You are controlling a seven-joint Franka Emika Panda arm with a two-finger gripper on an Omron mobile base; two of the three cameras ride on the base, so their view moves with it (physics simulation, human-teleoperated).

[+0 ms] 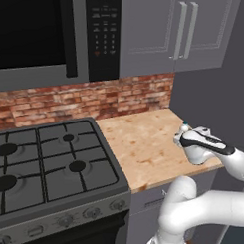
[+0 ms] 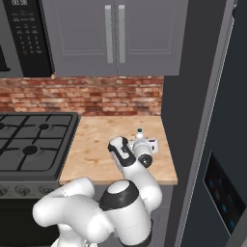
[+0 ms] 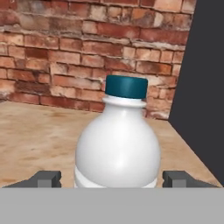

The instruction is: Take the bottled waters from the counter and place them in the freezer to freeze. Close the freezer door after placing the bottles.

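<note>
Here the whitish bottle (image 3: 117,148) with the blue cap (image 3: 126,86) stands upright near the table's (image 1: 138,144) right edge, beside the dark freezer (image 2: 193,120) wall. The claw (image 3: 113,178) brackets its belly, fingers (image 3: 43,178) apart on either side, apparently not yet pressing. Smooth, rounded plastic, likely slippery and fairly light; grip the wide body below the neck.

White bottle (image 3: 117,151) with dark blue cap (image 3: 126,86) seen upright on tan wood counter (image 3: 39,140), close to camera. Two dark fingertips (image 3: 43,178) placed on either side of bottle base, small gaps visible, no contact seen. Red brick wall (image 3: 65,52) behind. Dark slate panel (image 3: 205,87) at right.
</note>
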